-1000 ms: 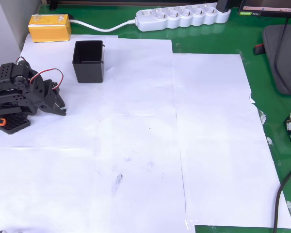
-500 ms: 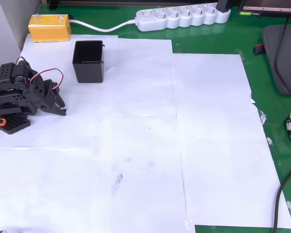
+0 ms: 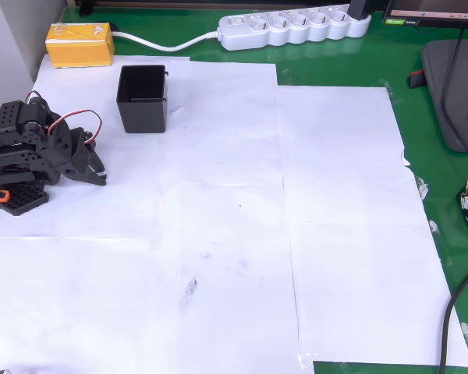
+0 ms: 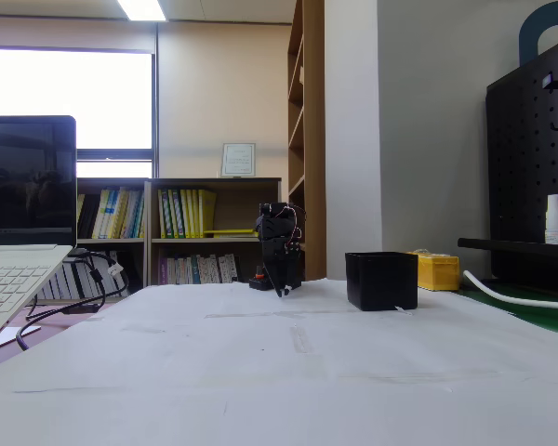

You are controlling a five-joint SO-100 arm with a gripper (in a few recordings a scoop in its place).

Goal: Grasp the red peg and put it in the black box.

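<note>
The black box (image 3: 143, 97) stands open-topped on the white paper at the upper left of the overhead view; in the fixed view the black box (image 4: 381, 280) sits right of centre. The red peg is out of view; the box's inside looks dark and I cannot tell what it holds. The black arm is folded up at the left edge, below and left of the box. Its gripper (image 3: 100, 176) points toward the paper's middle with the fingers together and nothing between them. From the fixed view the gripper (image 4: 281, 289) hangs tip-down just above the table, left of the box.
A yellow box (image 3: 79, 44) lies behind the black box and a white power strip (image 3: 295, 28) runs along the far edge. Cables and dark equipment sit at the right edge (image 3: 464, 101). A laptop (image 4: 19, 269) stands at the fixed view's left.
</note>
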